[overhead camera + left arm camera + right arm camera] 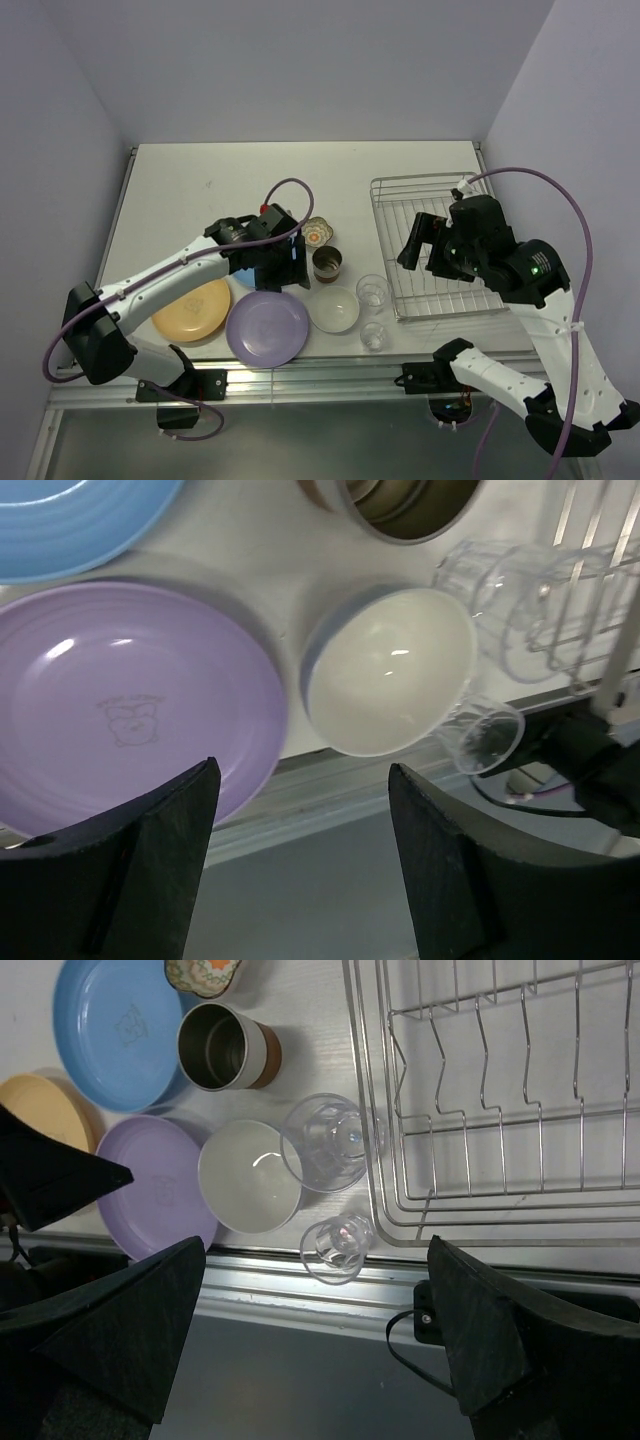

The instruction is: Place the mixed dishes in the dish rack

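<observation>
The silver wire dish rack stands at the right and holds nothing. Left of it lie the orange-yellow plate, the purple plate, the white bowl, the brown cup, the floral bowl and two clear glasses. The blue plate is mostly hidden under my left arm in the top view. My left gripper hovers open and empty over the blue and purple plates. My right gripper hovers open and empty over the rack's left edge.
The table's near metal edge rail runs just in front of the dishes. The rack's upright prongs stand in rows. My left gripper shows as a dark shape at the left of the right wrist view. Grey walls enclose the table.
</observation>
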You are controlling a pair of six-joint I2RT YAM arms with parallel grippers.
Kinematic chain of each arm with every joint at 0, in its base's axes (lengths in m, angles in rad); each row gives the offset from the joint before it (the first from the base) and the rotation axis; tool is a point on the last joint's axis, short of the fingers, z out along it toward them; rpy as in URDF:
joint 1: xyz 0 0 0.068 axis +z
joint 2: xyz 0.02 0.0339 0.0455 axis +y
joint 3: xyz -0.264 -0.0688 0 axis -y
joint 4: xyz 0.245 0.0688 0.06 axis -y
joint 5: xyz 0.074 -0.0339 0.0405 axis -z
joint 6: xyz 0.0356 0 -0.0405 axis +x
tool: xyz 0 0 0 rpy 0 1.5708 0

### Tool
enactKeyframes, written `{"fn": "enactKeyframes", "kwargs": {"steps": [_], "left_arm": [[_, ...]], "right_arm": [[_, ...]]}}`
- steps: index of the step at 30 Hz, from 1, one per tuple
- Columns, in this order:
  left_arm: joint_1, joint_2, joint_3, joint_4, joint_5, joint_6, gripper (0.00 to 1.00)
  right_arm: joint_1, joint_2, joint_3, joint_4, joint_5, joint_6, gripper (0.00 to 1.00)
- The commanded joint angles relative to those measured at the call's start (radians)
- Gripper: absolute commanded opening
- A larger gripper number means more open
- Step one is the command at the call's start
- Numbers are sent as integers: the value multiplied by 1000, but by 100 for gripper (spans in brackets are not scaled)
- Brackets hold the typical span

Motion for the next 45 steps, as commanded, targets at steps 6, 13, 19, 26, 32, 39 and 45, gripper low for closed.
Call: {"fn": "enactKeyframes", "kwargs": {"steps": [6,13,19,26,32,39,45], "left_arm": [[-8,22,-85,86,16,102,70],[-15,113,-84,147,42,162,63],[-22,200,-56,176,68,187,58],[-39,309,-6,201,76,219,46],[-47,364,5,212,87,219,30],[-48,348,-7,215,101,217,0],[-47,259,22,126,108,228,0]], "right_arm": [[-17,-16,8,36,-40,14,100],[-19,-28,4,44,-51,27,100],[-19,-42,-1,34,-49,34,100],[-19,-56,-12,25,-43,33,100],[-19,-59,-13,16,-32,21,100],[-19,-51,-18,14,-35,11,100],[-19,-10,-18,30,-149,-56,100]]}}
